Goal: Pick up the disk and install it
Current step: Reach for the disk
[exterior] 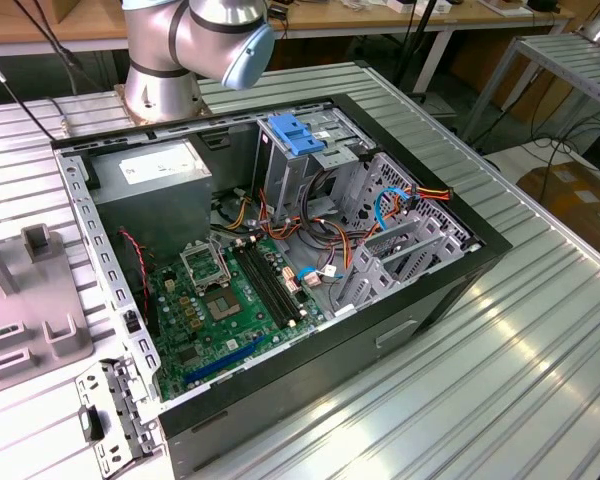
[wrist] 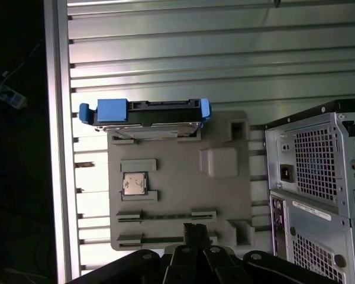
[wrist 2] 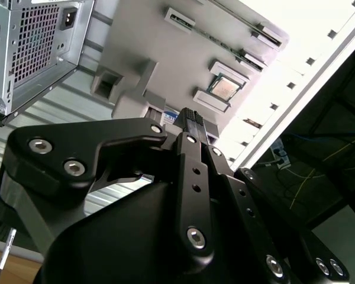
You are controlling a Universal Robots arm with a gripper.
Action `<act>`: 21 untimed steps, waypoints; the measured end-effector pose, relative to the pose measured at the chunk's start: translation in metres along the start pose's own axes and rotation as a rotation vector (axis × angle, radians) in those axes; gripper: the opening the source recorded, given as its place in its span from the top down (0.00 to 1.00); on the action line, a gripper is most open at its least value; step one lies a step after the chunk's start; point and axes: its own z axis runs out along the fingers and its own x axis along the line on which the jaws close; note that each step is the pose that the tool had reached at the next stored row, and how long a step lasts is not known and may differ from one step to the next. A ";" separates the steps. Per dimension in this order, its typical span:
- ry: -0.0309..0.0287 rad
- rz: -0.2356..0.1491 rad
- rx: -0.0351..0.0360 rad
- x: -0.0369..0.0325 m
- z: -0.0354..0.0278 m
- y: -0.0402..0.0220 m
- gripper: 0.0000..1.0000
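Observation:
In the first wrist view the disk (wrist: 145,113) stands on its edge in a slot at one end of a grey holder tray (wrist: 183,201). It is a flat drive with blue plastic rails at both ends. My gripper (wrist: 195,228) hangs high above the middle of that tray, well apart from the disk. In the second wrist view its black fingertips (wrist 2: 190,116) press together with nothing between them, over the same tray (wrist 2: 148,47).
An open computer case (exterior: 280,250) lies on the ribbed metal table (exterior: 500,350), showing its motherboard, cables and a light-blue clip (exterior: 295,135) on the drive cage. The grey tray (exterior: 40,330) sits at the exterior view's left. A processor chip (wrist: 134,184) rests on the tray.

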 end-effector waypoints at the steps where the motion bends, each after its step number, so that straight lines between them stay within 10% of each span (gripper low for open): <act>1: 0.0000 0.000 0.0000 0.0007 0.0000 -0.0001 0.89; 21: -0.0001 0.000 0.0000 0.0211 0.0011 0.0010 0.89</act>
